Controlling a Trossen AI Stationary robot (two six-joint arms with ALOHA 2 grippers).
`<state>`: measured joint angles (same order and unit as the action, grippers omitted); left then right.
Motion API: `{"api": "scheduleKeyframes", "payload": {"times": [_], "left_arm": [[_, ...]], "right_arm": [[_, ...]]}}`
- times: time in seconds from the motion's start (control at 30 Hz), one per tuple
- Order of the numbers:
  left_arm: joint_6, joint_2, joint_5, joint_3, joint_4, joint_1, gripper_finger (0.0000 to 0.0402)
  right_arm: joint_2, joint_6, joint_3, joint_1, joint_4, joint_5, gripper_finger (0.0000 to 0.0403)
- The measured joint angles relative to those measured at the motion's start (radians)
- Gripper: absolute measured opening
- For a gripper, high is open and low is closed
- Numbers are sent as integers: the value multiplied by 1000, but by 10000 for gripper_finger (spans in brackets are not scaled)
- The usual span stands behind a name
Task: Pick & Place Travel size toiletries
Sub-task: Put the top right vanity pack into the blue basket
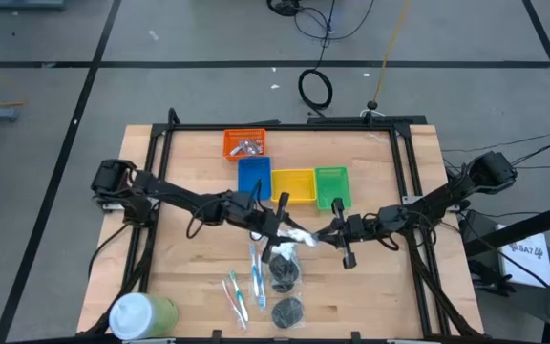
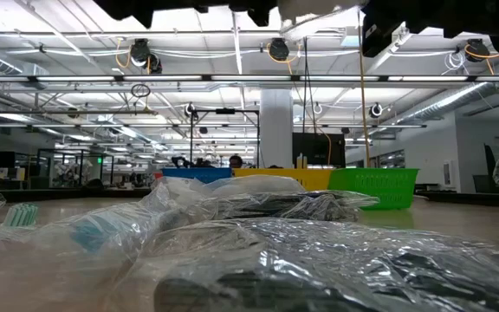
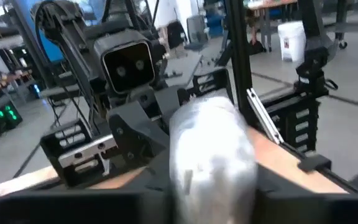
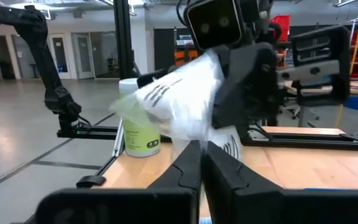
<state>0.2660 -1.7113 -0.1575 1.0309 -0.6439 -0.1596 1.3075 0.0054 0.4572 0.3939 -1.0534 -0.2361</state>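
A white wrinkly packet (image 1: 300, 235) hangs above the table's middle between my two grippers. My left gripper (image 1: 281, 227) comes at it from the left and my right gripper (image 1: 327, 233) from the right, each shut on it. The right wrist view shows the packet (image 4: 179, 99) with the left gripper (image 4: 247, 81) behind it. On the table below, toothbrushes (image 1: 242, 287) and dark discs (image 1: 285, 272) lie flat in clear bags. Silvery sticks (image 1: 247, 147) lie in the orange tray. My left gripper holds the packet's left end (image 4: 221, 87), which fills the view close in front of its wrist camera (image 3: 210, 155). It comes in level from the table's left. The packet hides the fingertips. My right gripper pinches the packet's near edge (image 4: 194, 135) between its two fingers, which come in level from the table's right. The packet stands up above the fingers, crumpled, lifted clear of the table.
Orange (image 1: 244, 143), blue (image 1: 254, 177), yellow (image 1: 294, 184) and green (image 1: 332, 186) trays stand at the far middle. A large green cylinder with a white cap (image 1: 141, 313) stands at the near left corner. Bare wood lies left and right of the bags.
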Motion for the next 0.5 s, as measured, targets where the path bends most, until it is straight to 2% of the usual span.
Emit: {"api": "scheduleKeyframes", "payload": {"times": [0.07, 0.1, 0.2, 0.33, 0.4, 0.5], "left_arm": [[2, 40, 6, 0, 74, 2, 37], [2, 64, 10, 0, 114, 4, 24], [7, 139, 89, -1, 232, 4, 26], [20, 233, 285, -7, 398, 11, 19], [-31, 261, 342, -26, 475, 47, 18], [-124, 313, 352, -84, 496, 127, 18]], "right_arm": [[0, -17, 1, 0, 11, -2, 15], [0, -25, 2, 1, 20, -2, 26], [-2, -29, 0, 9, 56, 2, 76], [-4, -53, -2, 35, 93, -6, 166], [-9, -53, -1, 45, 112, -58, 207], [-20, -50, -2, 55, 144, -170, 252]]}}
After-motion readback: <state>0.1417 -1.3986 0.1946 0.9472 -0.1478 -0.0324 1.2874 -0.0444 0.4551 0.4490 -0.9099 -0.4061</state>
